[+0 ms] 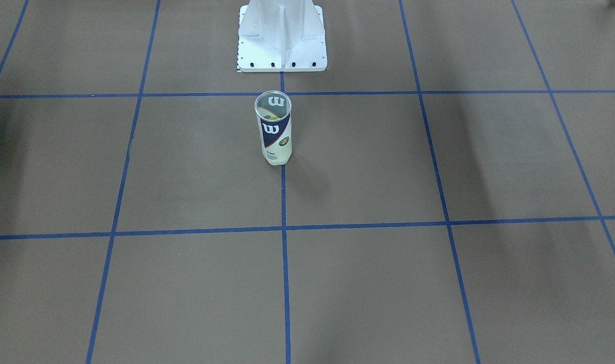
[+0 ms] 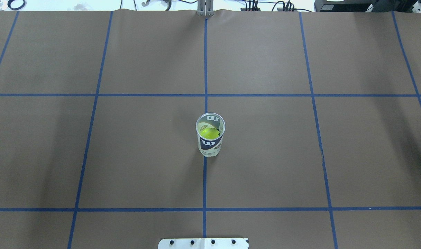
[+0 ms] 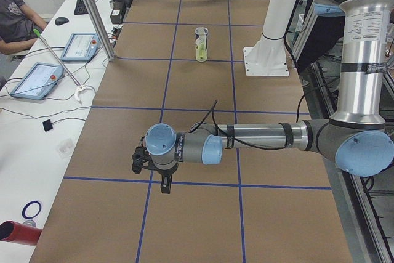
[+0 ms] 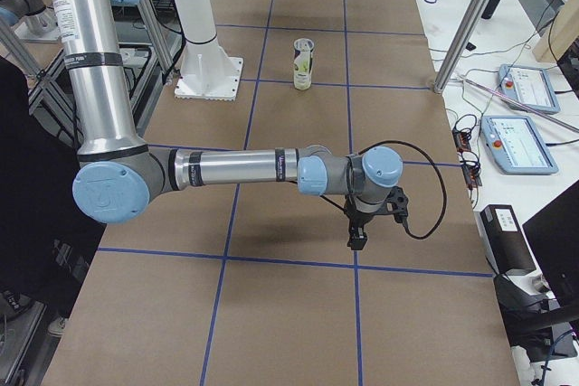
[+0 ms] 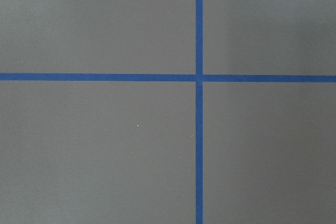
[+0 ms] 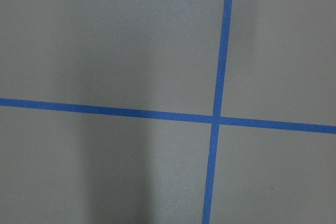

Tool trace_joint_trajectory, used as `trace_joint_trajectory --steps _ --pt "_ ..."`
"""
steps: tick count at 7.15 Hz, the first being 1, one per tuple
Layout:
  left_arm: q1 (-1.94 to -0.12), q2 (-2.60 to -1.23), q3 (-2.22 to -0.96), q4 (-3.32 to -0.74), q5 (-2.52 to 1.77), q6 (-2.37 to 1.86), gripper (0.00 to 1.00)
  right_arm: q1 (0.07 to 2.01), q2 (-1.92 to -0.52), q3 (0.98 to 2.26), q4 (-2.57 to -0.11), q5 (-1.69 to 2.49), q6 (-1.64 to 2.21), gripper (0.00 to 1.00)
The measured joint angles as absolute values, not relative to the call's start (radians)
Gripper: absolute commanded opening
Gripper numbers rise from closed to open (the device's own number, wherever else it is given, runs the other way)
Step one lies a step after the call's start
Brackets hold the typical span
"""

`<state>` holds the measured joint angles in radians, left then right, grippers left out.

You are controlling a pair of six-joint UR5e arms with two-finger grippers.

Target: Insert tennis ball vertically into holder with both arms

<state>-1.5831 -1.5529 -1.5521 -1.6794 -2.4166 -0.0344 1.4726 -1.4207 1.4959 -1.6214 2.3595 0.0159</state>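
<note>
**Silver-rimmed can upright at mid-table, ball inside**

Brown paper covers the table (image 2: 265, 155), and the tennis-ball can (image 2: 210, 137) stands upright at its centre, right on the middle blue tape line (image 2: 204, 180) and well apart from the white pedestal base (image 1: 282, 40). A yellow-green tennis ball (image 2: 210, 133) shows through the open top, low in the can, so the insertion looks done.

Both arms hang out towards the table's ends, far from the can. The left gripper (image 3: 165, 186) and right gripper (image 4: 356, 240) point down over bare paper (each appears only in a side view, so I cannot tell how far their jaws are parted); neither wrist camera shows anything held.

The can is probably light, thin-walled and smooth, so it should tip or dent easily. A gentle hold around mid-label, below the stiffer metal rim, seems safest. The felt ball should grip readily and give slightly.
</note>
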Motion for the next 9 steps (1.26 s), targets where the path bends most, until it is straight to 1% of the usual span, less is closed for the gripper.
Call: trace_joint_trajectory --steps 3,7,9 --pt "-1.583 -1.552 -1.551 -1.680 -2.417 -0.033 1.00 1.473 -1.447 1.509 -1.619 2.377 0.018 1.00" --pt "-1.583 -1.544 -1.553 -1.685 -2.422 -0.032 1.00 1.473 -1.499 1.560 -1.606 2.386 0.021 1.00" --pt "-1.583 -1.541 -1.555 -1.725 -2.425 -0.033 1.00 1.473 -1.509 1.550 -1.605 2.379 0.016 1.00"
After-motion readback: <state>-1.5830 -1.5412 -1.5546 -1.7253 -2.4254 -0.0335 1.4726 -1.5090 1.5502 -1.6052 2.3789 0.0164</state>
